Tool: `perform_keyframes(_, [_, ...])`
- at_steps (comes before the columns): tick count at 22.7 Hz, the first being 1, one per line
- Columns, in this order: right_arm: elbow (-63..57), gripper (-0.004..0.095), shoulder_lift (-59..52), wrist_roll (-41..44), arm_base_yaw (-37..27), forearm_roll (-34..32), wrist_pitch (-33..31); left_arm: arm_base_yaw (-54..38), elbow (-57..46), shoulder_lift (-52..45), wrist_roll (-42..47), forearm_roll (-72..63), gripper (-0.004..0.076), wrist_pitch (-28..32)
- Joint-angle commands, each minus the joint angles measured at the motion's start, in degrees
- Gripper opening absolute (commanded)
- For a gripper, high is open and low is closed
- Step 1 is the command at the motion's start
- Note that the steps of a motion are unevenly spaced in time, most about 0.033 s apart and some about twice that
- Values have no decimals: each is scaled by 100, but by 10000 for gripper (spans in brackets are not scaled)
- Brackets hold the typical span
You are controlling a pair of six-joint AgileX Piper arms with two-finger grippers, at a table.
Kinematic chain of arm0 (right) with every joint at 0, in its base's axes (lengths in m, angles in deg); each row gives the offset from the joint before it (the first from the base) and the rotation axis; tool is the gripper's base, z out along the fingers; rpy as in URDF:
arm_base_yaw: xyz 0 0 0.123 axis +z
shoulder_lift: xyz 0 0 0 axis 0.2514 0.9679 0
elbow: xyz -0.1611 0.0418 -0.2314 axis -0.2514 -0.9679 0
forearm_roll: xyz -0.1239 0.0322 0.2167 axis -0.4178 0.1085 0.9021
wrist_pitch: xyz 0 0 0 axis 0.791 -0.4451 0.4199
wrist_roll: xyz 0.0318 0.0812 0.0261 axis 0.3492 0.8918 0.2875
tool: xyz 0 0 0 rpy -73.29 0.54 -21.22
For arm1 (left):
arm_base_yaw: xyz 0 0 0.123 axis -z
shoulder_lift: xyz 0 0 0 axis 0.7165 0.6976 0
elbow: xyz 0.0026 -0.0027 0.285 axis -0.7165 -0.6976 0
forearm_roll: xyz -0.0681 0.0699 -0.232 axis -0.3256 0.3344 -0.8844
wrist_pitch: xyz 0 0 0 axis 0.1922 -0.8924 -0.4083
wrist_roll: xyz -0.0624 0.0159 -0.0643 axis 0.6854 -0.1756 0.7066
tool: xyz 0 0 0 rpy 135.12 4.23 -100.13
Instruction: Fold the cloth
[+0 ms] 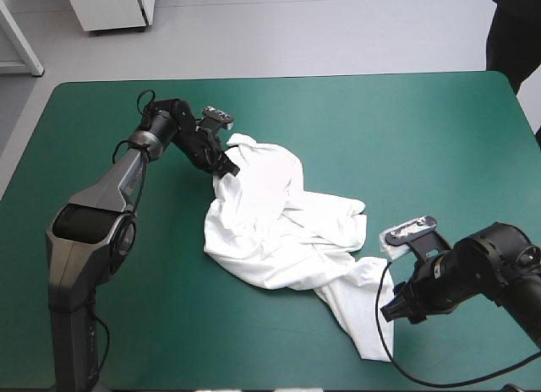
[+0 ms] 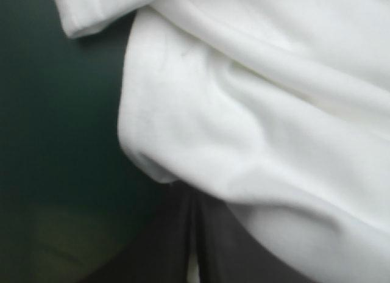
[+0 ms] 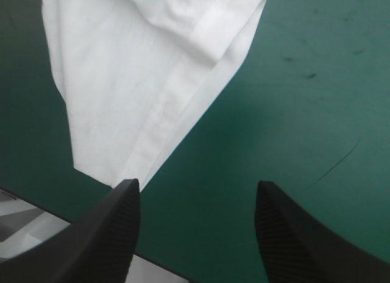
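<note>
There is 1 T-shirt on the teal-green cover, a white crumpled heap lying between the 2 grippers.

The left gripper sits at the heap's far corner with its black fingers pinched almost together. A thin sliver of white shows between them in its wrist view, so I take it to be holding a fold of the shirt. The bulk of the cloth is bunched just ahead of it.

The right gripper is spread wide and holds nothing. A hemmed tail of the shirt lies just ahead of it, its corner right at the tip of 1 finger, with bare cover ahead of the other.

To my eye the shirt is light and thoroughly limp. It looks like thin cloth that will sag and drape from any pinch, hold no shape and drag its own layers along. It is not fragile, and it hardly looks slippery.

I would judge the best hold to be the hem corner in front of the right gripper, where the stitched, doubled edge gives something firm to nip. A grab at the middle of the heap would likely gather several layers at once.

The count is 1 T-shirt and 2 grippers, 1 clamped on cloth and 1 wide.
</note>
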Motion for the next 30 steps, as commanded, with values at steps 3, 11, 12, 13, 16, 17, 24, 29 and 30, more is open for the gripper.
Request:
perform_keyframes(3, [-293, 541, -30, -118, -56, -9, -25, 43, 108, -282, -45, -307, -20, -231])
perform_keyframes(11, [-303, 541, 763, -458, -56, 268, 418, 159, 108, -282, -45, -382, -20, -269])
perform_keyframes(12, [-293, 541, 981, -501, -56, 334, 671, 184, 108, -282, -45, -387, -20, -278])
perform_keyframes(13, [-294, 541, 1064, -578, -56, 359, 799, 208, 108, -282, -45, -395, -21, -278])
perform_keyframes(16, [-294, 541, 1460, -671, -56, 177, 1364, 216, 108, -282, -45, -405, -22, -291])
perform_keyframes(17, [-291, 541, 1531, -671, -56, 126, 1471, 216, 108, -282, -45, -405, -22, -291])
perform_keyframes(24, [-258, 540, 2308, -700, -56, 30, 2032, 216, 108, -282, -119, -405, -22, -282])
perform_keyframes(29, [-258, 342, 2555, -1029, -42, 628, 2181, 216, 108, -282, -133, -405, -22, -274])
perform_keyframes(30, [-258, 285, 2573, -1134, -30, 707, 2193, 216, 108, -282, -133, -405, -22, -274])
